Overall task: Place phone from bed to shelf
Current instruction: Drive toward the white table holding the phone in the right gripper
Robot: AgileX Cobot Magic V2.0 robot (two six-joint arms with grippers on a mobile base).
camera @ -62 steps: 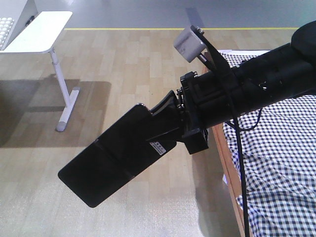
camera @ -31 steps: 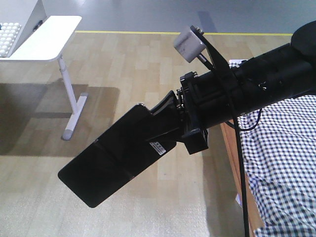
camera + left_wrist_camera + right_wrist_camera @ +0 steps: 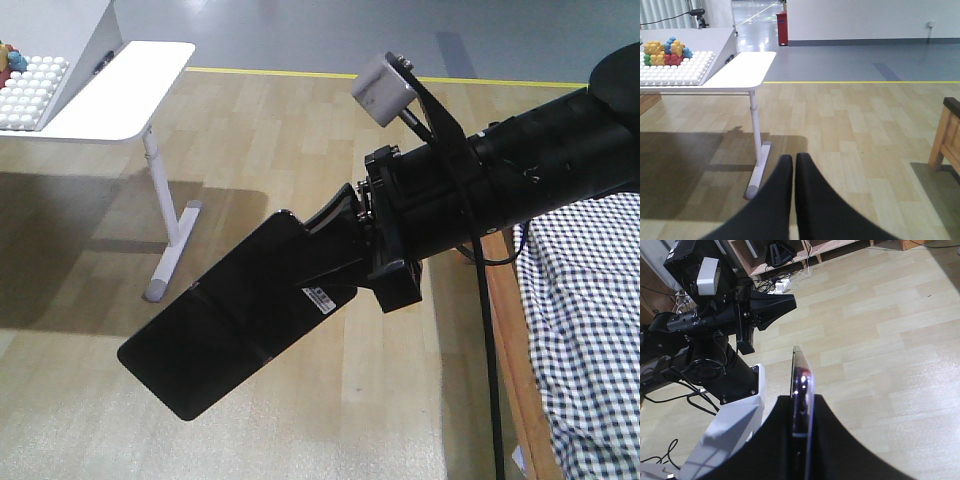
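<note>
The right tool [image 3: 315,225] is clenched on the phone [image 3: 225,330], gripping the end with the white sticker [image 3: 320,296]. The rest of the black slab juts out, tilted down and away from the bed [image 3: 590,320]. The phone is off the bed, in the air over the wood floor [image 3: 280,120], just past the bed's side rail [image 3: 510,340]. From the right wrist it shows edge-on between the two fingers [image 3: 765,440]. The left tool [image 3: 793,161] is clenched on nothing, its tips pressed together. A white table [image 3: 120,90] stands well away from the bed, carrying a studded board [image 3: 675,70] with coloured blocks [image 3: 665,50]
</note>
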